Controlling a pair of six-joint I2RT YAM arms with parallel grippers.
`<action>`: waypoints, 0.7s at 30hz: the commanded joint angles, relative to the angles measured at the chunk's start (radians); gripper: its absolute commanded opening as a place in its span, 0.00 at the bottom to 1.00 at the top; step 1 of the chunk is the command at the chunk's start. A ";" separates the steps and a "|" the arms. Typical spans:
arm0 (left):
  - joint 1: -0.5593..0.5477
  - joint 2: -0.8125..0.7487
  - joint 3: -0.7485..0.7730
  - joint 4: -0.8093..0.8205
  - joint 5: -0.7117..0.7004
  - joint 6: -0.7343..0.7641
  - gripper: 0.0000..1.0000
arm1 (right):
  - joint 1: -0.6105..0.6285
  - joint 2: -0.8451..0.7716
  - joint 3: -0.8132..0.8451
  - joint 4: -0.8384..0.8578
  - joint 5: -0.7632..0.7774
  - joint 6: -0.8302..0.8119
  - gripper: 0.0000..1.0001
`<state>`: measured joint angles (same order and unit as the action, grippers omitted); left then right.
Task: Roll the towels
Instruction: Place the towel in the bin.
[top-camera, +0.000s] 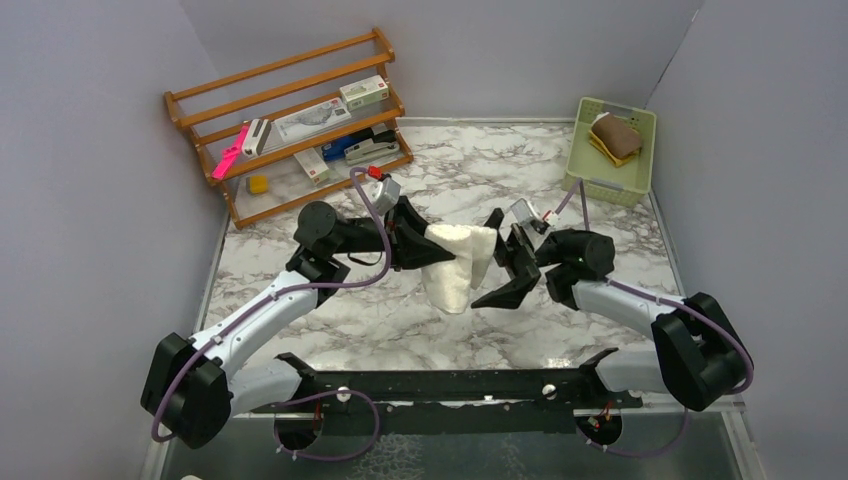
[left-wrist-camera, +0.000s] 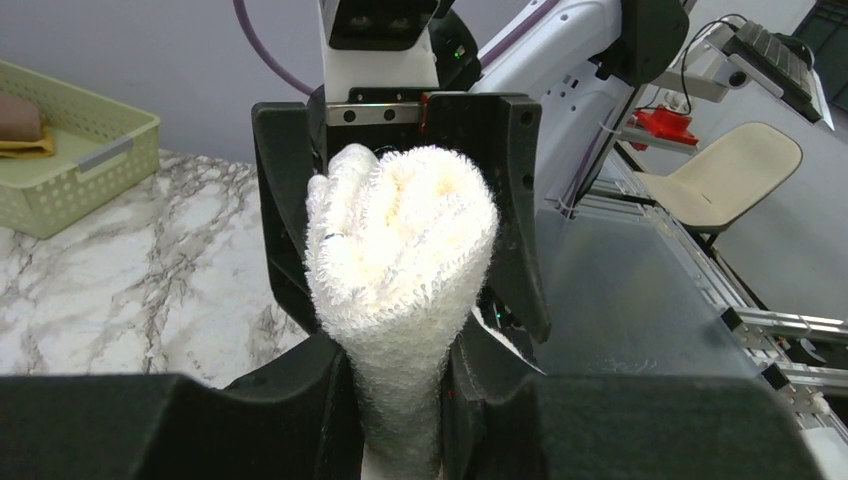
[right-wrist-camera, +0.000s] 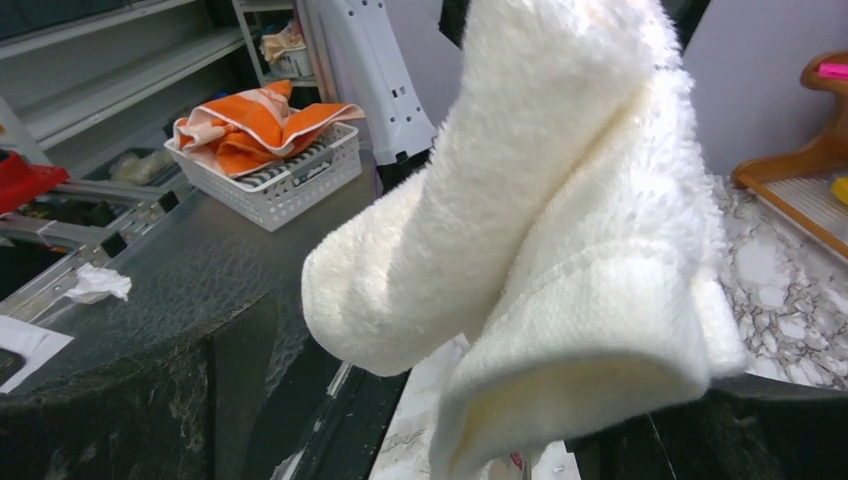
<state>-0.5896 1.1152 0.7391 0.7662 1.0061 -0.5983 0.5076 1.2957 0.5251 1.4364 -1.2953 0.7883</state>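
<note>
The cream towel (top-camera: 455, 262) is bunched into a loose roll and held above the marble table (top-camera: 400, 320) at its middle. My left gripper (top-camera: 443, 252) is shut on one end of it; in the left wrist view the towel (left-wrist-camera: 400, 250) rises from between the pinching fingers (left-wrist-camera: 290, 400). My right gripper (top-camera: 503, 258) is open, its jaws spread wide around the towel's other end, which fills the right wrist view (right-wrist-camera: 560, 230). A brown towel lies folded on top of a mustard-yellow one in the pale green basket (top-camera: 590, 175) at the back right.
A wooden rack (top-camera: 300, 120) holding small boxes and a stapler stands at the back left. Grey walls close in the sides and back. A black mounting bar (top-camera: 450, 385) runs along the near edge between the arm bases.
</note>
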 joint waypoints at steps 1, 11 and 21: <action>-0.001 0.004 0.039 -0.077 -0.029 0.099 0.00 | 0.023 0.006 0.049 0.312 -0.045 0.082 1.00; -0.012 -0.074 0.033 -0.326 -0.340 0.316 0.00 | 0.054 -0.052 0.144 -0.492 0.131 -0.289 0.85; -0.113 -0.112 0.002 -0.388 -0.657 0.417 0.00 | 0.079 -0.041 0.199 -0.742 0.283 -0.374 0.82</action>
<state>-0.6556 1.0206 0.7475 0.4164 0.5667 -0.2642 0.5591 1.2572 0.6651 0.8318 -1.0954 0.4915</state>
